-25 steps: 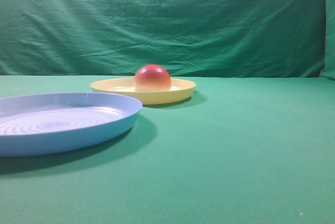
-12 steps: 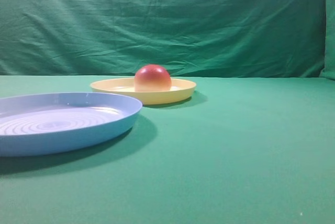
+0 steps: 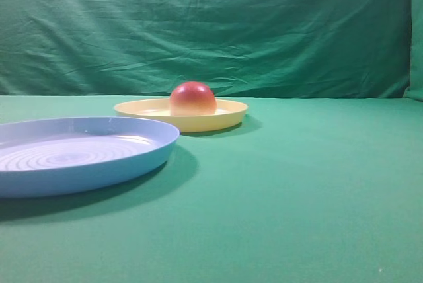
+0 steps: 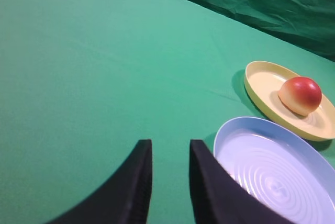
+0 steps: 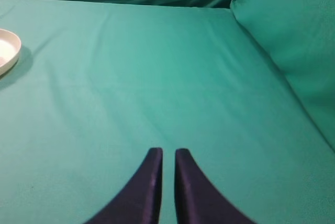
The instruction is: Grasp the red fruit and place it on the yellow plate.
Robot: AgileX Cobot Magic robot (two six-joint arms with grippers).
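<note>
Already the red fruit (image 3: pixel 192 98) sits on the yellow plate (image 3: pixel 225 117), unmoved over the last second, so the task looks done. Left claw (image 4: pixel 170 169) stands slightly parted and empty; right claw (image 5: pixel 168 169) nearly closed, holding nothing.

Red fruit (image 3: pixel 192 98) — pale-yellow plate (image 3: pixel 225 118) — light-blue ringed plate (image 3: pixel 125 157), green cloth (image 3: pixel 304 190)
</note>
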